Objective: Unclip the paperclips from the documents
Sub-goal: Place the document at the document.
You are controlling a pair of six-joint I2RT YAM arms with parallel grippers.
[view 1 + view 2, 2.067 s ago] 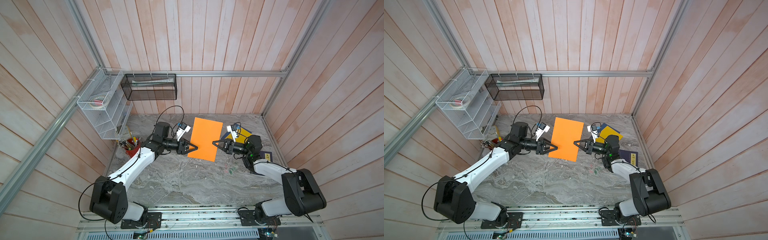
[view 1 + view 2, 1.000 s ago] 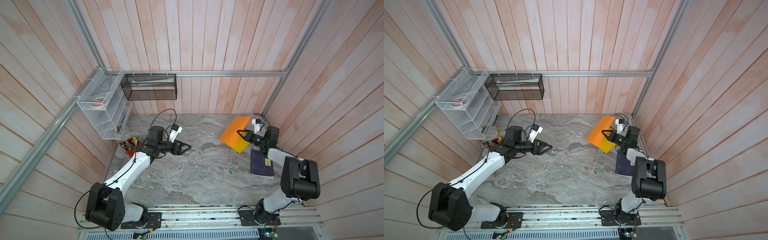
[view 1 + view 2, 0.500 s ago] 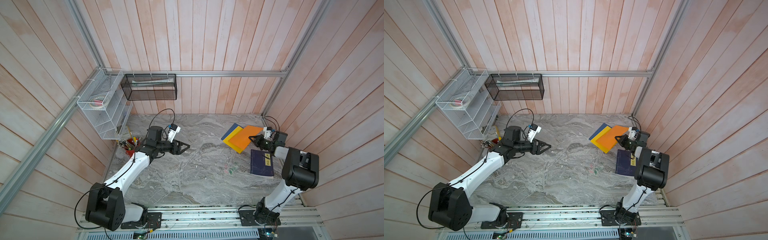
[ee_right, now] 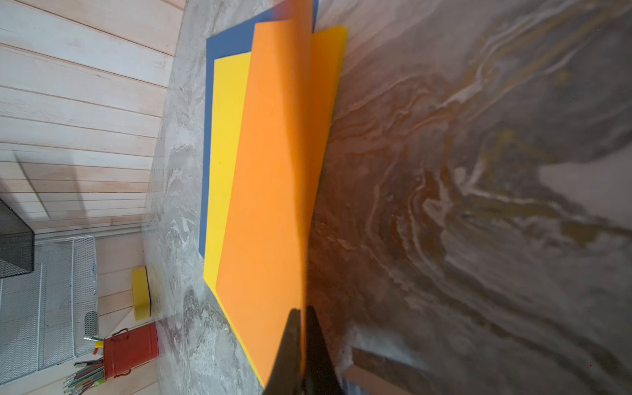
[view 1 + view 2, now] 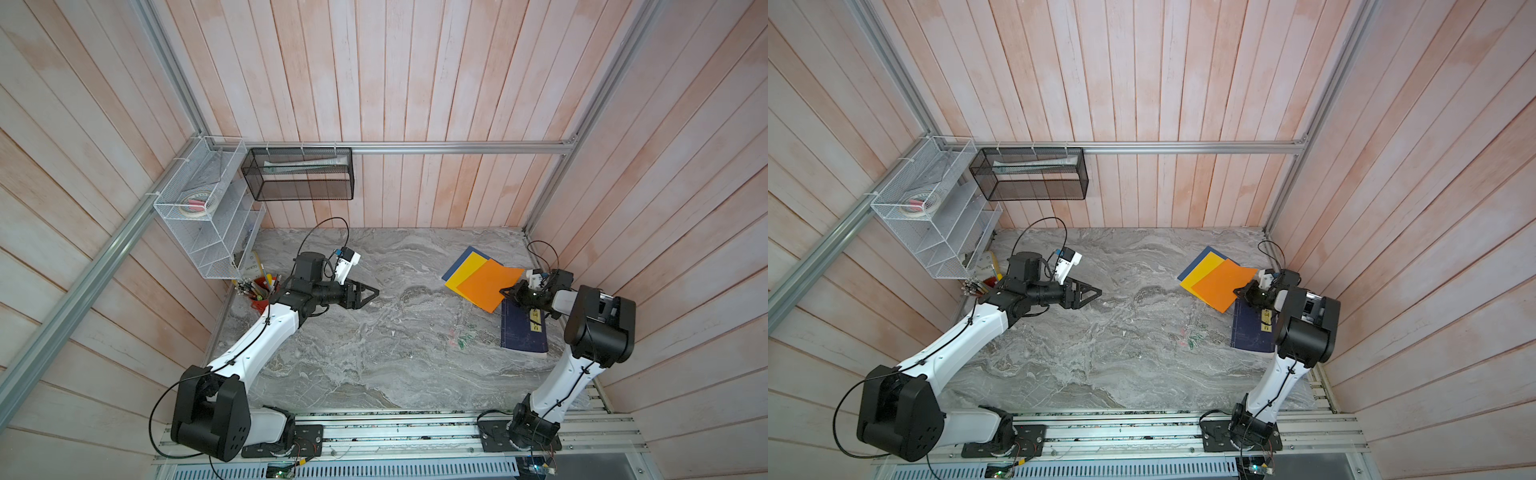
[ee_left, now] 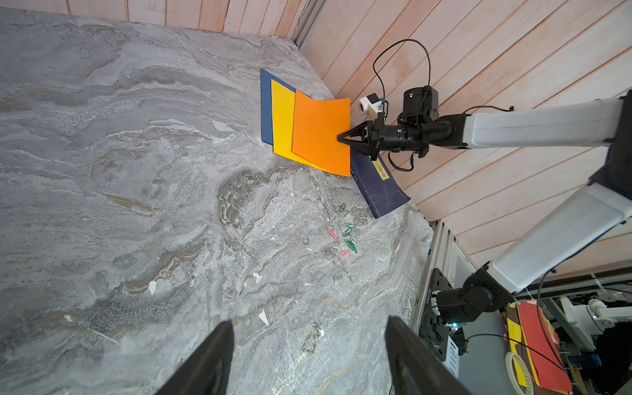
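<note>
Clock face is laid on the table [image 5: 374, 374] as in both top views, with 12 at the back wall.

Three sheets are fanned at 2 o'clock, near the right wall. The blue sheet [image 6: 266, 109] is lowest and flat on the stone. The yellow sheet [image 6: 282, 116] lies over it, shifted toward 4. The orange sheet [image 5: 484, 284] is on top, shifted farther the same way. The orange sheet is not flat: its side toward the wall lifts off the stack and bends upward, plain in the left wrist view.

Right gripper [image 6: 341, 137] is at 3 o'clock, jaws pressed together on the raised edge of the orange sheet, roughly midway along it. In the right wrist view the fingers [image 4: 290, 342] are closed with the orange edge between them.

Left gripper [image 5: 373, 291] is just off centre toward 11 o'clock, over bare stone. Its jaws are apart, with nothing between them.

Paperclips [image 6: 347, 236], green, pink and silvery, lie loose in a small scatter between 3 and 4 o'clock, apart from the sheets.

A book [image 5: 521, 332], navy with a gold label, lies at the right edge between 3 and 4, just beside the clips. The orange sheet's low corner overlaps its end in the left wrist view; contact cannot be told.

A red pen pot [image 4: 131, 349] stands at the left edge, 9 to 10 o'clock.
</note>
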